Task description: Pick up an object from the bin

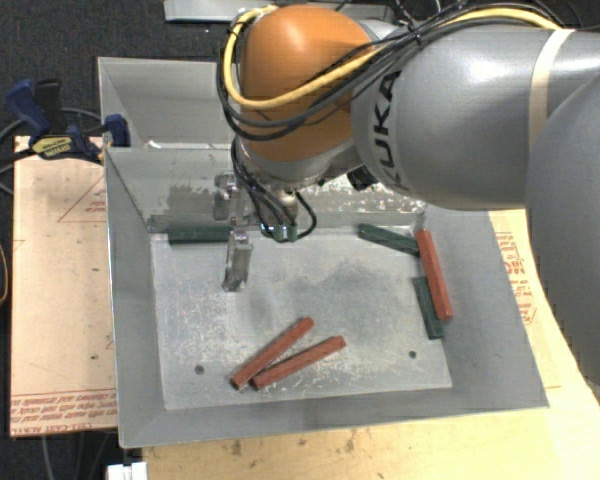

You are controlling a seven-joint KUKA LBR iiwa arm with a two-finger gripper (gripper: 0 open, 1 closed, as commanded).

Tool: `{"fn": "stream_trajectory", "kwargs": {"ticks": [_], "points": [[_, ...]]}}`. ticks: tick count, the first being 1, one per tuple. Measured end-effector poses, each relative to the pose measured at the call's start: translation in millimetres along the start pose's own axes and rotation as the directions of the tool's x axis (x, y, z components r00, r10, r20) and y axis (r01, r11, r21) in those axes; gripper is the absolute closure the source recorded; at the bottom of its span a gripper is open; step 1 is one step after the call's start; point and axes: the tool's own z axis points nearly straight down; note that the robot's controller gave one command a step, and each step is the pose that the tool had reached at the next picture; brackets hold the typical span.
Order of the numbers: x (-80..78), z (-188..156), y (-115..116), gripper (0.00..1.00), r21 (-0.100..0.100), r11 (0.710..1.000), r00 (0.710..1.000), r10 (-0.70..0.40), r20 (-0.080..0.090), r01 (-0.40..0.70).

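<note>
My gripper [235, 279] hangs under the arm's wrist over the back left part of the bin. A dark green stick [194, 235] lies flat along the back wall just to its left, with its right end next to the gripper. Nothing can be seen in the gripper. Two red-brown sticks [272, 351] [300, 361] lie side by side, slanted, on the floor near the front, well below the gripper.
At the right side of the bin lie a dark green stick [387, 238], a red stick [434, 272] and another dark green stick [428, 308], close together. The arm and its orange cover hang over the back of the bin.
</note>
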Motion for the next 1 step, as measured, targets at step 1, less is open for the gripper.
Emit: {"fn": "stream_trajectory", "kwargs": {"ticks": [1], "points": [[43.9, 120.3, -64.4, 0.00, 0.002, 0.924, 0.924, -0.382, 0.000, 0.382]]}}
